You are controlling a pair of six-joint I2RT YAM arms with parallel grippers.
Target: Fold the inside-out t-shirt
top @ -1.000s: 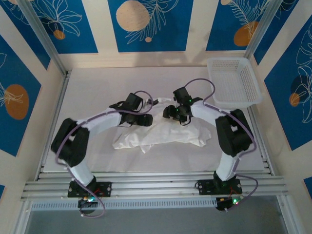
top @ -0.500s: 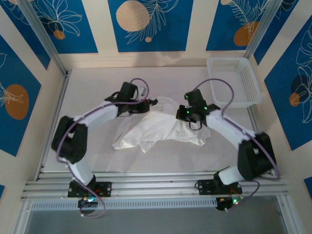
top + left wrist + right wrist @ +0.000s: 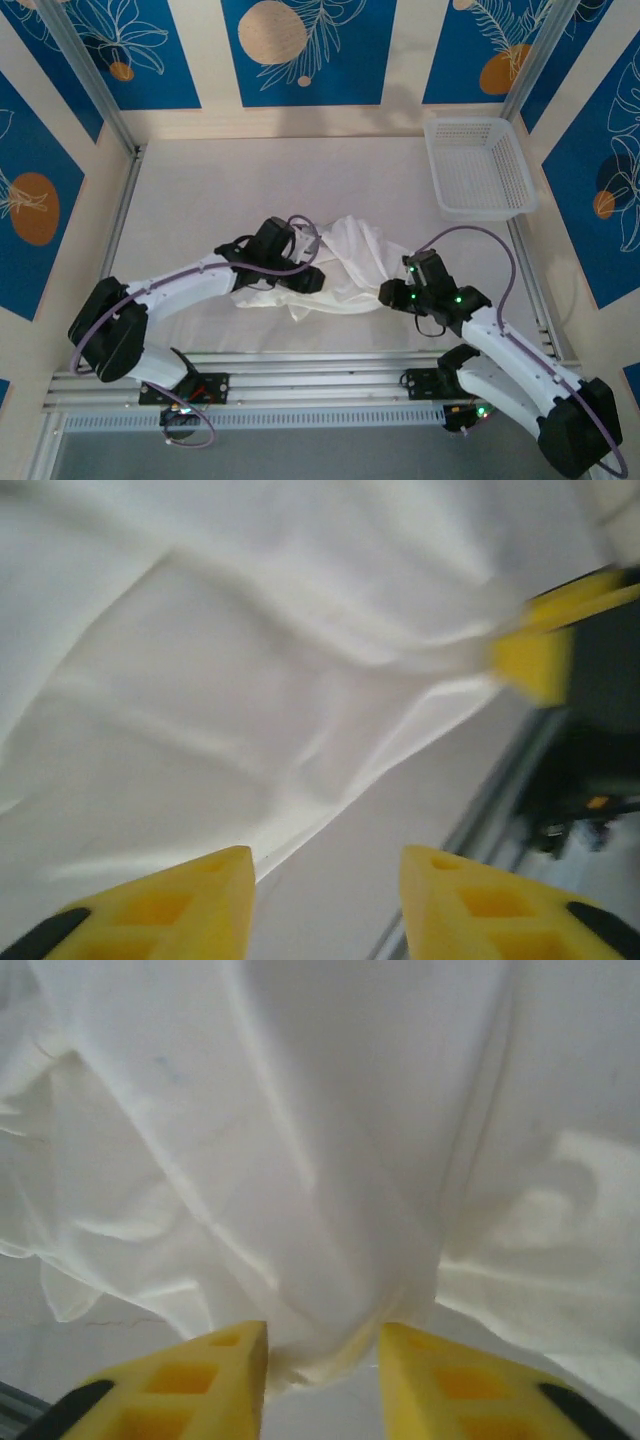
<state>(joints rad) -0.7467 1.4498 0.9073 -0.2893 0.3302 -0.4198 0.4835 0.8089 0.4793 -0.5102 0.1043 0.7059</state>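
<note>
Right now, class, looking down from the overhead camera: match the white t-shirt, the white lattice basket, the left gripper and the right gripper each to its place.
Things:
1. white t-shirt
2. white lattice basket
3. left gripper
4. right gripper

Places:
A. at the shirt's near right edge
B. far right corner of the table
C. crumpled in the middle of the table
D. over the shirt's near left part

Pairs: 1-C, 2-B, 3-D, 4-A

t-shirt (image 3: 352, 262): soft matt cloth, wrinkled | basket (image 3: 478, 170): white plastic lattice
</note>
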